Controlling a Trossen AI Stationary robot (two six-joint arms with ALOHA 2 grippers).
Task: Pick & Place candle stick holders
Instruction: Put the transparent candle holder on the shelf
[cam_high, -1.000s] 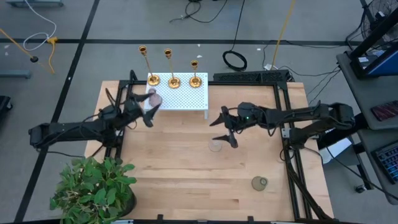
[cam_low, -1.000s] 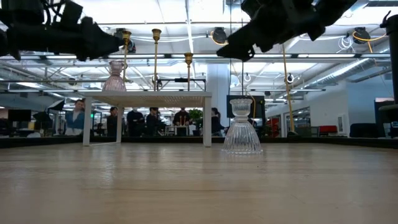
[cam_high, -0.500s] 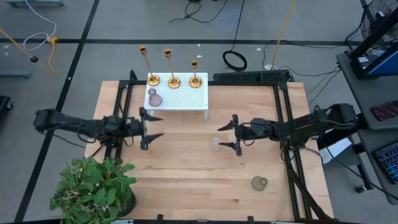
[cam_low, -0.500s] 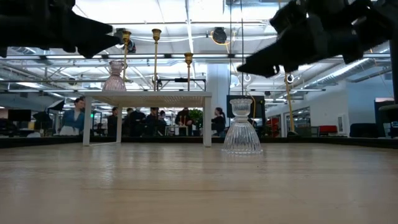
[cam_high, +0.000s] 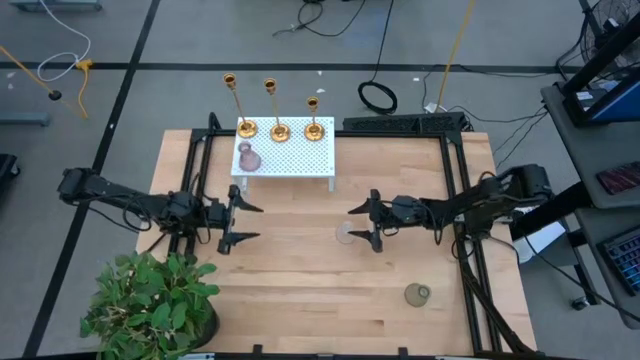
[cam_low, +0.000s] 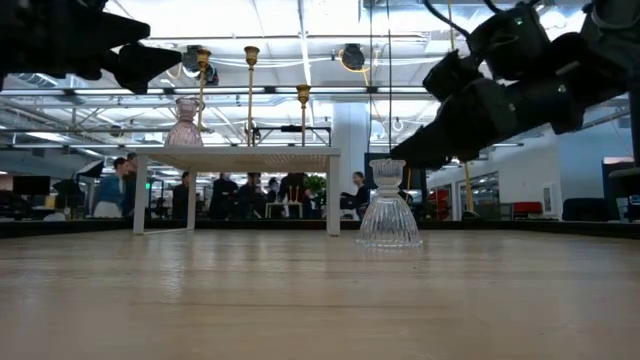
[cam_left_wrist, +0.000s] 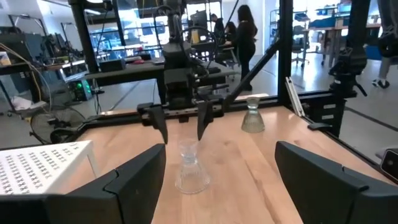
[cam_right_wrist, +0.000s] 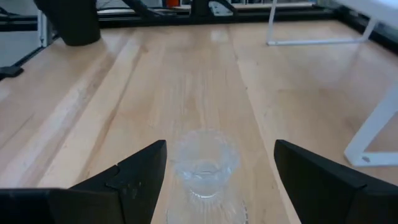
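Observation:
Three gold candle stick holders (cam_high: 275, 110) stand on their round bases along the far edge of a white perforated stand (cam_high: 295, 158); they also show in the low view (cam_low: 251, 90). A pink glass holder (cam_high: 248, 158) stands on the stand's left end. A clear glass holder (cam_high: 346, 234) stands upright on the table. My right gripper (cam_high: 352, 224) is open and nearly level, its fingertips just short of the clear holder's cup (cam_right_wrist: 202, 158) on either side, touching nothing. My left gripper (cam_high: 255, 222) is open and level above the table's left part, facing the clear holder (cam_left_wrist: 189, 168).
A greyish glass holder (cam_high: 417, 294) stands near the table's near right corner. A potted plant (cam_high: 150, 300) sits at the near left corner. Black frame rails (cam_high: 455, 215) run along the table's sides. Bare wood lies between the two grippers and toward the near edge.
My left gripper has swung away from the pink holder on the stand toward the table's near edge and now points toward the right edge, still open. My right gripper has come down toward the clear glass holder and levelled out, still open. The holders have not moved.

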